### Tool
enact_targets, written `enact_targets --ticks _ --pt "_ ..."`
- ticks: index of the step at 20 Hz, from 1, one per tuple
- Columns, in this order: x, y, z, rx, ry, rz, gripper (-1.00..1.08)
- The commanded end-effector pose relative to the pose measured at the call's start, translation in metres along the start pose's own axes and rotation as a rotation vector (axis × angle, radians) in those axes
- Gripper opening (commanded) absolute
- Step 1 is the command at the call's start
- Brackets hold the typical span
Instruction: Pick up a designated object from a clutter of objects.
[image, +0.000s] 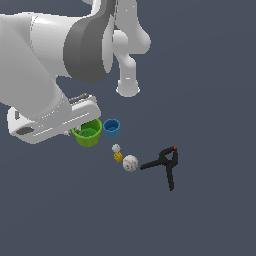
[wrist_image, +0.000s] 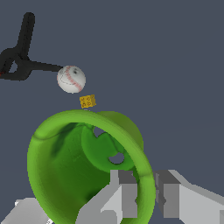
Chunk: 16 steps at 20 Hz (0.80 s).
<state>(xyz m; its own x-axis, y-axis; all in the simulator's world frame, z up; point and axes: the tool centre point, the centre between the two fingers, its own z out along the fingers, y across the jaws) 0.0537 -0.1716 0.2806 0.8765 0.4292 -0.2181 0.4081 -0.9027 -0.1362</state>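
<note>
Nearest your wrist camera, the gripper (wrist_image: 146, 197) straddles the rim of the bright lime-green tapered plastic cup (wrist_image: 83, 170): one grey finger (wrist_image: 124, 194) sits inside the mouth and the other outside the wall, with the rim between them. You cannot tell from these views whether the pads actually press the wall. In the exterior view that green cup stands upright, partly under the white robot arm (image: 45, 75), towards the exterior view's left. Just beside it on the exterior view's right stands a smaller blue plastic cup (image: 111, 128). Farther from the gripper lie a tiny yellow block (wrist_image: 87, 101) and a small grey piece (image: 116, 148), then a white baseball with red stitching (wrist_image: 71, 79). Farthest lies a black clamp with an orange tip (image: 165, 164), its handle close to the baseball.
</note>
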Motion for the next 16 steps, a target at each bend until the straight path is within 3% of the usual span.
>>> enact_targets --ticks 1,9,16 --pt "-0.021 0.004 -0.021 -0.001 0.001 0.000 -1.00" --pt "-0.074 0.016 -0.076 -0.001 0.001 0.000 -1.00" --pt "-0.092 0.021 -0.096 -0.003 0.000 -0.001 -1.00"
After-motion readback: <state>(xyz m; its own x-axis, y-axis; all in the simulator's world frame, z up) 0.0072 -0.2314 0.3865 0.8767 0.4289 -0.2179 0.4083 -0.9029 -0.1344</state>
